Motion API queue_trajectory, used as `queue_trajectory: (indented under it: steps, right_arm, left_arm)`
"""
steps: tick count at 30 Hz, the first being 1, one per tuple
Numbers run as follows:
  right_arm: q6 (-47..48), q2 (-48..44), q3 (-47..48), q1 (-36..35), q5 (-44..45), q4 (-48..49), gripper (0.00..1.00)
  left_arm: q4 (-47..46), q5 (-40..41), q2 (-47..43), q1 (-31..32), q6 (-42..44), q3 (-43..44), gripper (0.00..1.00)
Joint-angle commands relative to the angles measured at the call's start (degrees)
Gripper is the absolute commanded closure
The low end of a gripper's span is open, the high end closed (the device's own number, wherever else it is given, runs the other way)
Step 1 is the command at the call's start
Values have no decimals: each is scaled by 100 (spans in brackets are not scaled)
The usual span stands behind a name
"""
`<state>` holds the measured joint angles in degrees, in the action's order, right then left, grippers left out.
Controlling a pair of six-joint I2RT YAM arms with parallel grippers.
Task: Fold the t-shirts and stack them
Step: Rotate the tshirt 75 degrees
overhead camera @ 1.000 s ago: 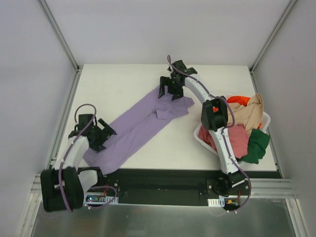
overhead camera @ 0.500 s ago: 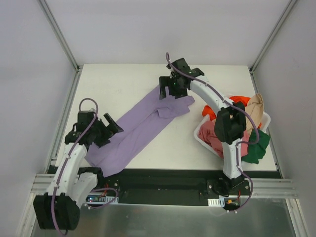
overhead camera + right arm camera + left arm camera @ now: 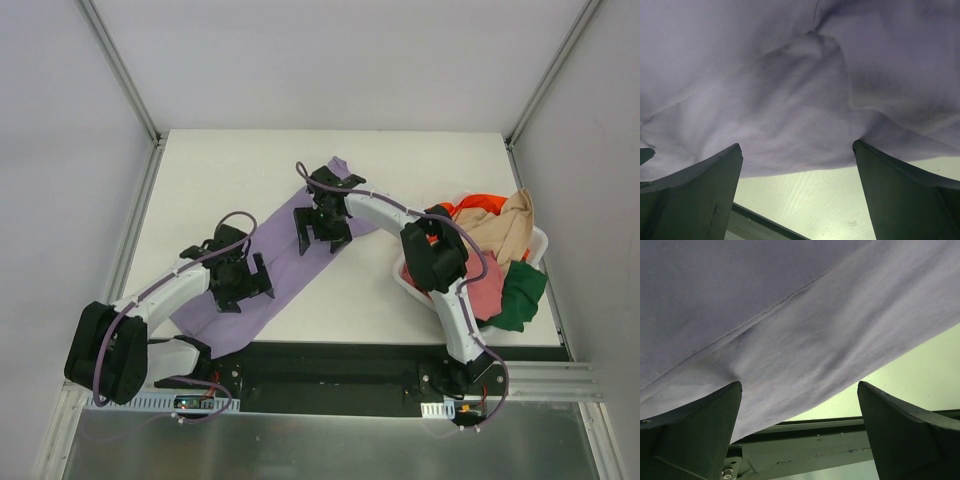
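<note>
The white table (image 3: 220,180) is closed in by pale walls at the back and on both sides, and by a dark strip (image 3: 330,355) along the near edge. Bare tabletop is seen to the left of and behind the lavender t-shirt (image 3: 283,238), and between it and the white basket (image 3: 542,240) at the right edge. The basket is heaped with the orange-red t-shirt (image 3: 478,204), the beige t-shirt (image 3: 508,225), the dusty pink t-shirt (image 3: 487,285) and the dark green t-shirt (image 3: 522,285), which is draped over the near rim.

The lavender t-shirt is laid out flat as a long diagonal band, from the near-left part of the table, where its lower end reaches the dark strip, up toward the middle of the far side.

The left gripper (image 3: 247,295) is held low over the near half of the band and the right gripper (image 3: 320,243) over the far half. Both are spread wide and nothing is held in either.

In the left wrist view the cloth is spread across the gap between the fingers (image 3: 700,425), a long seam is seen running across it, and its hem lies just beyond the tips. A small pucker is seen at one tip. In the right wrist view a rumpled fold is bracketed by the fingers (image 3: 695,190), and bare table is seen below the cloth edge.
</note>
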<state>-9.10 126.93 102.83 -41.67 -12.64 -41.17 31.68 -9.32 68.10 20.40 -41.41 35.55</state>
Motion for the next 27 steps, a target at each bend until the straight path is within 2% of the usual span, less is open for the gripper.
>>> queue_trajectory:
  steps: [1,7,11,15,22,25,27]
  right_arm:
    - [-162,305,440,194,43,-374,4]
    - [-39,893,1141,764,-71,-655,4]
    - [198,1683,2327,1187,-282,-1103,4]
    - [383,2274,3540,1477,-485,-1306,4]
    - [286,2099,3726,1837,-511,-24,4]
    - [496,1915,3956,1855,-598,-40,4]
    - [663,1573,3694,1855,-590,-67,4]
  left_arm:
    - [-258,37,291,244,-201,22,1]
    - [-952,-649,932,745,-464,232,1]
    - [-1146,-720,1582,1070,-640,820,1]
    - [-1322,-913,2514,1360,-816,1760,1]
    - [-1463,-1080,3631,1932,-764,3316,1]
    - [-1463,-1186,3676,1941,-676,3564,1]
    - [-1472,-1169,3501,1950,-606,3529,1]
